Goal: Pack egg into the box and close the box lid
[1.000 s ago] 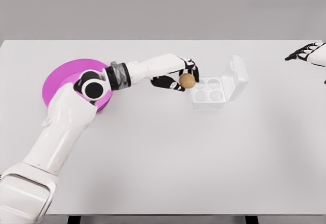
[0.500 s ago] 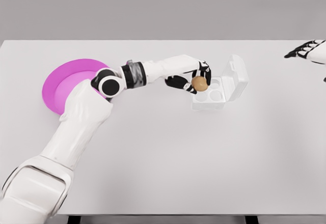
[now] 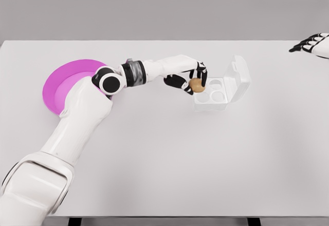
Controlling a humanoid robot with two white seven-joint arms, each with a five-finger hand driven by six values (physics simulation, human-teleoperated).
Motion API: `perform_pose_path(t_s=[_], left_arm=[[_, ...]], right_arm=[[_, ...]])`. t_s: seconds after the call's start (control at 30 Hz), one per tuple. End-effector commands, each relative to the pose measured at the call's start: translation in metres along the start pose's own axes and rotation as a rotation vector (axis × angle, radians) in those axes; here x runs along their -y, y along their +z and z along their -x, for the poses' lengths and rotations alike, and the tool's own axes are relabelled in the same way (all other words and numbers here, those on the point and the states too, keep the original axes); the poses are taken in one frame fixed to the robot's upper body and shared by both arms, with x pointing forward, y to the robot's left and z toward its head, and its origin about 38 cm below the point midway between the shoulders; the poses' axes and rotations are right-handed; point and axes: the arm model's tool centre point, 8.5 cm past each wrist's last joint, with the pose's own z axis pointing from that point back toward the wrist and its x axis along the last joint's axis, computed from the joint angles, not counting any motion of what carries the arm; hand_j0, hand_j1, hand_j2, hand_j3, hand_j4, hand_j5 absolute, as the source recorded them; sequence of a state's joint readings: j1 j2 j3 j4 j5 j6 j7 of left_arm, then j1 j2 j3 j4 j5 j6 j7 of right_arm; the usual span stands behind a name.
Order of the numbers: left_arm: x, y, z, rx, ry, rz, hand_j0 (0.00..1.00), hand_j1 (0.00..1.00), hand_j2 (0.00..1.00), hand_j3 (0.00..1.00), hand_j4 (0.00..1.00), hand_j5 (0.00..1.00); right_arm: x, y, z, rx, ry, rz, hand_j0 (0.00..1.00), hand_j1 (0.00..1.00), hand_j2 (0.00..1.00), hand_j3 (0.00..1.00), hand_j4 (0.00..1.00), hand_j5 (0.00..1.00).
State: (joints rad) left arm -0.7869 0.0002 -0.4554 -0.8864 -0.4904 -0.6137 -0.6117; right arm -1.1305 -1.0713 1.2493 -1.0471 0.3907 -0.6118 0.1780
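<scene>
A brown egg is held in my left hand, whose fingers are curled around it. The hand hovers at the left edge of a small white egg box with round cups. The box's lid stands raised on the right side. The egg sits just over the far-left corner of the box; whether it touches the box is unclear. My right hand shows at the far right edge of the table, fingers spread, holding nothing.
A magenta plate lies on the white table at the left, partly behind my left forearm and elbow.
My left hand carried the egg rightward to the box, then drew back slightly left and lower at the box's left edge. The right hand drifted a little right and up.
</scene>
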Motion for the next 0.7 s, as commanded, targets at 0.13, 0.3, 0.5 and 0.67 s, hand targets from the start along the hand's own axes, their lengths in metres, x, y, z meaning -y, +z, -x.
perform_pose_path(t_s=[0.13,0.3,0.5,0.67], left_arm=[[-0.012,-0.001,-0.004,0.008,-0.014,-0.016,0.32,0.32,0.32,0.32,0.32,0.32],[-0.022,-0.002,-0.005,0.007,-0.031,-0.019,0.32,0.32,0.32,0.32,0.32,0.32],[-0.021,-0.001,0.000,-0.006,-0.023,-0.011,0.32,0.32,0.32,0.32,0.32,0.32],[-0.020,-0.001,0.003,-0.017,-0.018,-0.001,0.32,0.32,0.32,0.32,0.32,0.32]], right_arm=[[0.002,0.003,0.002,-0.009,0.023,-0.041,1.00,1.00,1.00,1.00,1.00,1.00],[-0.002,0.004,0.002,-0.011,0.020,-0.051,1.00,1.00,1.00,1.00,1.00,1.00],[-0.004,0.003,0.001,-0.007,0.019,-0.053,1.00,1.00,1.00,1.00,1.00,1.00],[-0.006,-0.002,-0.004,0.008,0.010,-0.049,1.00,1.00,1.00,1.00,1.00,1.00]])
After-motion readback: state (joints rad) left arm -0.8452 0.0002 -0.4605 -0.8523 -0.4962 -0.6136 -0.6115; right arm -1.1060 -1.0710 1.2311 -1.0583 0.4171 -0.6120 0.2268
